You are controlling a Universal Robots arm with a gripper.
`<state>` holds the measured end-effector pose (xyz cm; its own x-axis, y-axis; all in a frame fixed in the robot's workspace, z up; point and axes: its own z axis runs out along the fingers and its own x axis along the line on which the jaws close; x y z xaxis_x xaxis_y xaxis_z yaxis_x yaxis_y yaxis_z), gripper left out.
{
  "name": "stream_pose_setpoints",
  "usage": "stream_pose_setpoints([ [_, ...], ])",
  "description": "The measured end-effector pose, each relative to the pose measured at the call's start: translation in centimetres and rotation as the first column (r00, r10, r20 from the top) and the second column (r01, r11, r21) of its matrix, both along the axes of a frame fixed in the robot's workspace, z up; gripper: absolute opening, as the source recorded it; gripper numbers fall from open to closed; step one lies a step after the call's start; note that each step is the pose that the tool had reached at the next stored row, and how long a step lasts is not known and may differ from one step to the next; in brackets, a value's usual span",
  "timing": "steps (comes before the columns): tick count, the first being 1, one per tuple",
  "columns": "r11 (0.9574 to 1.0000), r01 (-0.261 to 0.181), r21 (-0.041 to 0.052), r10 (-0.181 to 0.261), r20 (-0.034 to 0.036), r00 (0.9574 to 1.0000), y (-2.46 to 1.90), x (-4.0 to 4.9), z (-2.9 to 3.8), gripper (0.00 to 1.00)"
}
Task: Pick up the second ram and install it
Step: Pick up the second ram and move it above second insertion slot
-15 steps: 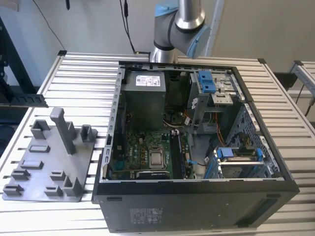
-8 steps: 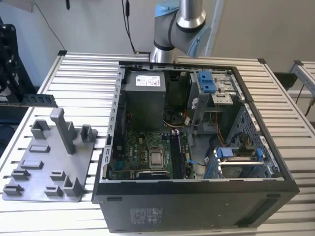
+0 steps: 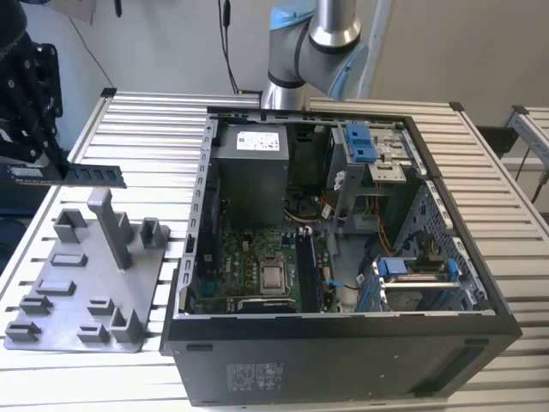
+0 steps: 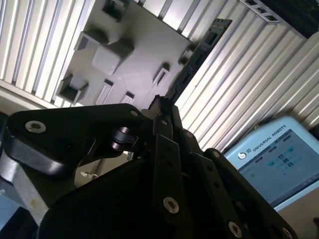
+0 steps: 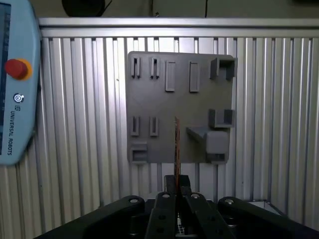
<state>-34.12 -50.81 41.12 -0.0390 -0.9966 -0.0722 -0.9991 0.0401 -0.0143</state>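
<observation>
Second ram (image 3: 90, 175) hangs level in the exterior view, at nine o'clock from the computer case (image 3: 343, 360), over the grey fixture plate (image 3: 81, 287), pinched near its middle by the gripper (image 3: 43, 167). In the second wrist view the fingers (image 4: 163, 144) clamp it near its middle. In the first wrist view it shows edge-on over the plate.

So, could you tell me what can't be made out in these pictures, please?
1. The second ram: edge-on in the first wrist view, its flat faces hidden.
2. The gripper: partly cut off by the exterior view's left edge.
3. The motherboard slots: too small in the exterior view to tell which are filled.
</observation>
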Motion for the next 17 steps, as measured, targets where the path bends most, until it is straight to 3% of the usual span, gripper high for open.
stream_pose_setpoints([
  [17, 1.0, 0.0, -0.0001, 0.0, -0.003, 1.0, 0.0, 5.09, 0.01, 0.14],
])
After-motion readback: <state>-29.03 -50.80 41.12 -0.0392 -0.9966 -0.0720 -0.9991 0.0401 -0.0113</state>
